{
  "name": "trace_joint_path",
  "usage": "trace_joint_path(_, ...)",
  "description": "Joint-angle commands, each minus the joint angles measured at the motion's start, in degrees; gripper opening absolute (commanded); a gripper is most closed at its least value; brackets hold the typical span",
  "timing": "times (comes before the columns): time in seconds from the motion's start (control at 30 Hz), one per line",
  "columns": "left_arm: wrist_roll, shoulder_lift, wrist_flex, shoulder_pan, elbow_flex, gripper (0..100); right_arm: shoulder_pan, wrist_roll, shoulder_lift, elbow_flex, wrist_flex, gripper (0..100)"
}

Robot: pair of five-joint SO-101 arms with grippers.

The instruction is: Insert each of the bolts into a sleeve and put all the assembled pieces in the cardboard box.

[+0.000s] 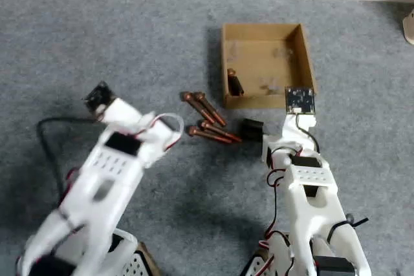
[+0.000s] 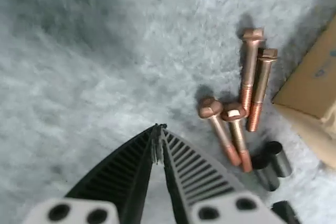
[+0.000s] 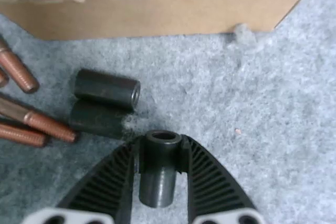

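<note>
Right jaws grip one sleeve (image 3: 157,169) upright, bore upward, low centre in the right wrist view. Two loose sleeves (image 3: 105,88) lie touching each other, just beside it. Left jaws are closed and empty, near the four bolts (image 1: 217,130) at centre frame on the bench (image 1: 97,43). The cardboard box (image 1: 255,101), upper centre, holds one assembled piece (image 1: 234,83). Risk: the bolts lie in touching pairs, so a pick may drag a neighbour or lift two
</note>
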Motion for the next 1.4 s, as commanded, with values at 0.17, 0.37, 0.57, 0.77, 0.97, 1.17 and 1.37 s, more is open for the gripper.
trace_joint_path(0.17, 16.9, 19.9, 0.3, 11.6, -13.0, 1, -0.6, 0.0, -1.9, 2.6, -6.2, 0.5)
trace_joint_path(0.37, 31.6, 26.3, 0.5, 11.9, -18.9, 1, -0.6, 0.0, -1.9, 2.7, -6.3, 0.5)
trace_joint_path(0.57, 30.8, 30.2, 0.6, 11.9, -22.4, 1, -0.6, 0.0, -1.9, 2.8, -6.3, 0.5)
trace_joint_path(0.77, 31.1, 30.8, 0.3, 11.9, -24.0, 10, -1.2, 0.1, -1.9, 2.9, -6.3, 0.5)
trace_joint_path(0.97, 31.2, 30.9, 0.2, 10.5, -24.4, 17, -1.2, 0.1, -1.9, 2.9, -6.3, 0.5)
trace_joint_path(1.17, 31.4, 31.0, -3.6, 7.3, -22.3, 17, -1.2, 0.1, -1.9, 2.9, -6.3, 0.5)
trace_joint_path(1.37, 34.2, 31.3, -5.2, 6.2, -20.4, 17, -1.2, 0.1, -1.9, 2.9, -6.3, 0.5)
